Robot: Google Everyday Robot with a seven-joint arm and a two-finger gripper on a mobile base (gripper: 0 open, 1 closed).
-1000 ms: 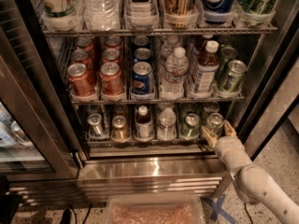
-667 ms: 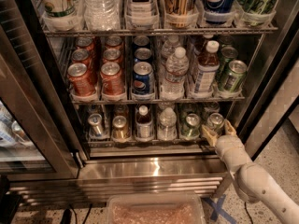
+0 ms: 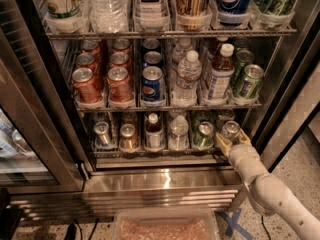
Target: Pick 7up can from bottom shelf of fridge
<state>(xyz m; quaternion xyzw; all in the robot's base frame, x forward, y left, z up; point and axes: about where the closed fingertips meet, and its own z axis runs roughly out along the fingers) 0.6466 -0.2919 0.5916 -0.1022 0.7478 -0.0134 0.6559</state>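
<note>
Grasp step in hand. Gripper (image 3: 233,141) set at rightmost lane of bottom shelf (image 3: 165,154) of fridge (image 3: 150,181), against front 7up can (image 3: 231,129). Whether can is clamped cannot be told. Next: hold to be confirmed, can drawn straight out under low rack.

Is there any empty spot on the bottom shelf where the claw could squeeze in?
Not between drinks: all six lanes of the bottom shelf are full at the front. Bare room: the dark gap above the short cans, and the steel ledge in front. The claw is at the rightmost 7up can.
</note>
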